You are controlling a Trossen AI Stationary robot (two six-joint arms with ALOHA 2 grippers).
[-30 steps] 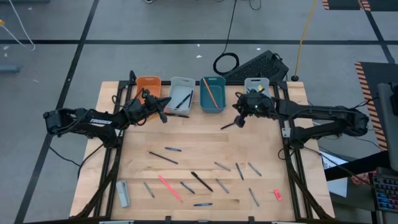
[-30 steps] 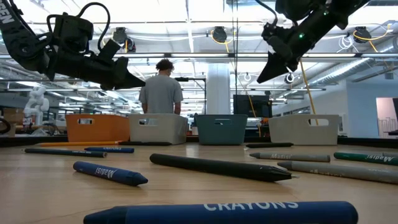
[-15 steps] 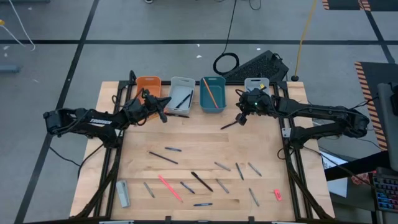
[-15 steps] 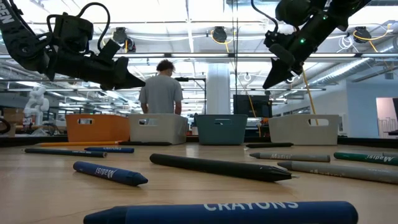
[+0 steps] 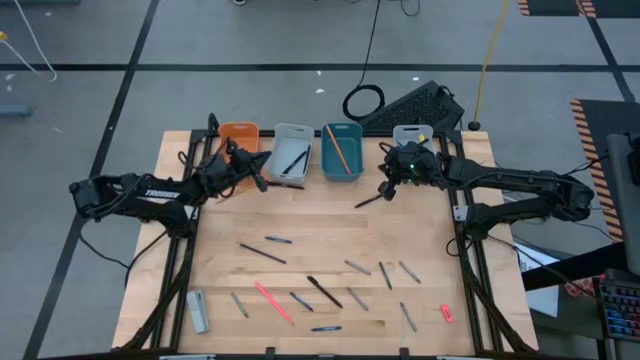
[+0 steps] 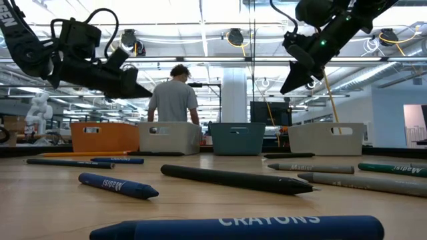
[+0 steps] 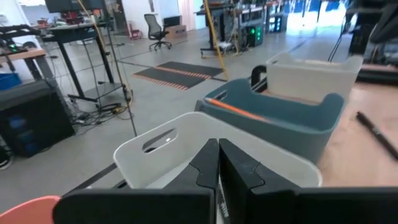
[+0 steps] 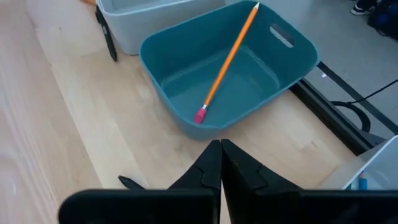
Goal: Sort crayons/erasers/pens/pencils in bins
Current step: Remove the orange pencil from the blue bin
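Overhead coverage shows four bins along the far edge of the wooden desk [image 5: 330, 215]: the orange bin [image 5: 238, 136], a pale bin [image 5: 291, 153] holding dark pens, the teal bin [image 5: 342, 151] holding an orange pencil [image 5: 337, 150], and a second pale bin [image 5: 412, 134] partly covered by the right arm. The left end effector [image 5: 258, 180] hangs between the orange bin and the first pale bin; the right end effector [image 5: 386, 191] hangs just in front of the second pale bin, near a dark pen [image 5: 366, 200] lying on the desk. Loose pens, pencils and crayons are scattered across the near half of the desk, with a pink-red eraser [image 5: 446, 313] near the right edge and a grey block [image 5: 198, 311] at the left corner. A black panel and a coiled cable [image 5: 363, 102] lie on the floor behind the desk. At desk height, both end effectors hang well above the bins, a blue crayon [image 6: 240, 228] fills the foreground, and a person [image 6: 173, 97] stands beyond the bins. Left wrist coverage shows that arm's fingers [image 7: 233, 171] clenched together, empty, over the first pale bin. Right wrist coverage shows its fingers [image 8: 239, 171] likewise clenched and empty, facing the teal bin.
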